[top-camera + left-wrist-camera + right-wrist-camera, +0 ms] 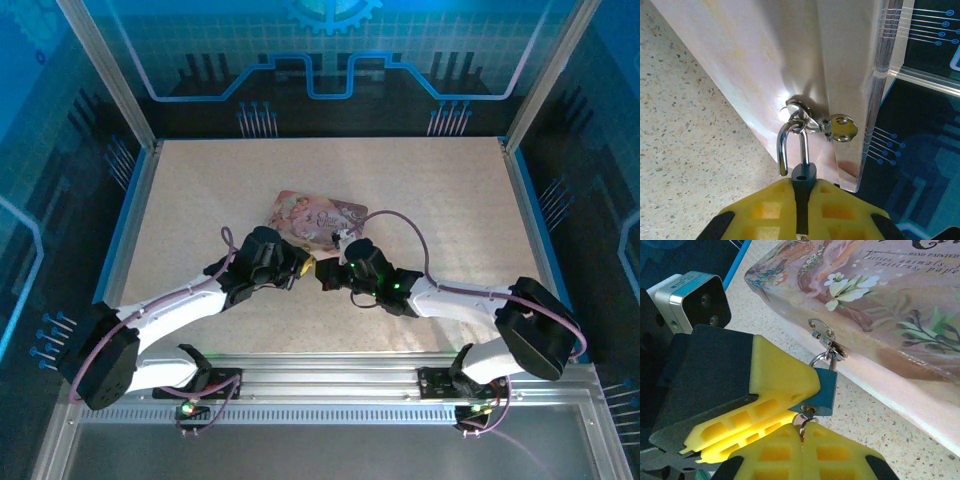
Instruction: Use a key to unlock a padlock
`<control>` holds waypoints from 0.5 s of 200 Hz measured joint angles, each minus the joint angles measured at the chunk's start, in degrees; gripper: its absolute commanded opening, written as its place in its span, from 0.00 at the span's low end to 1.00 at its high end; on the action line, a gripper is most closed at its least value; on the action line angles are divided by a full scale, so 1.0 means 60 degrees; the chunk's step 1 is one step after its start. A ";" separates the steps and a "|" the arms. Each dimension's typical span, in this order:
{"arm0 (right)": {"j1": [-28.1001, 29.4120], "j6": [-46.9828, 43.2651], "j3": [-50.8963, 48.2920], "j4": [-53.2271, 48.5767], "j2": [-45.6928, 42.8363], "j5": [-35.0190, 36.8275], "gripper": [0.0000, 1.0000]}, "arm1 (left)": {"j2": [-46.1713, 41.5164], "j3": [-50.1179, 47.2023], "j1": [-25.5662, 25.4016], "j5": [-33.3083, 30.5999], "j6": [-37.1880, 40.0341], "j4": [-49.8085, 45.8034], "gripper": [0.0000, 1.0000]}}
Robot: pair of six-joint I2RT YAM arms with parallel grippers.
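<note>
The left end effector (801, 196) has its yellow fingers pressed nearly together on the padlock (804, 175), with only the dark body's top showing above them. In the right wrist view the same fingers (782, 382) clamp the padlock's (822, 390) bluish block from the side. The right end effector (802, 442) comes up from below, its two yellow fingers closed to a thin seam on the key (803, 421). Just a sliver of bright metal and a small ring show at the underside of the padlock. The key's blade is hidden, so how deep it sits cannot be told.

From the left wrist, the thin steel shackle (790, 137) loops through the ring of a small shiny hasp (842, 127) on the side of the tin (755, 60). One leg enters the body, and the other ends free just beside it. The fingers are ribbed moulded plastic, and their bases are cut off by the frame.

The tin (880, 300) is a flat pink rectangular box with painted flowers and script on its lid and smooth pale walls. It lies on the speckled, stone-like table (870, 420).

From above, both end effectors (300, 268) (332, 275) meet tip to tip at the near edge of the tin (318, 215). The padlock and key there are too small to make out.
</note>
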 measured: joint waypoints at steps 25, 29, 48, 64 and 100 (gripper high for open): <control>0.0004 -0.0015 -0.0004 0.0051 0.0266 -0.0051 0.00 | 0.0102 -0.0175 0.0000 -0.0047 0.0000 0.0091 0.00; 0.0004 -0.0036 -0.0004 0.0073 0.0324 -0.0055 0.00 | 0.0146 -0.0208 0.0000 -0.0062 0.0000 0.0120 0.00; 0.0011 -0.0040 -0.0087 0.0186 0.0634 -0.0120 0.00 | 0.0441 -0.0404 0.0000 -0.0058 0.0000 0.0361 0.00; 0.0015 -0.0036 -0.0208 0.0350 0.0867 -0.0208 0.00 | 0.0656 -0.0583 -0.0036 -0.0051 0.0000 0.0590 0.00; 0.0029 -0.0036 -0.0299 0.0546 0.1075 -0.0244 0.00 | 0.0845 -0.0820 -0.0062 -0.0058 0.0000 0.1027 0.00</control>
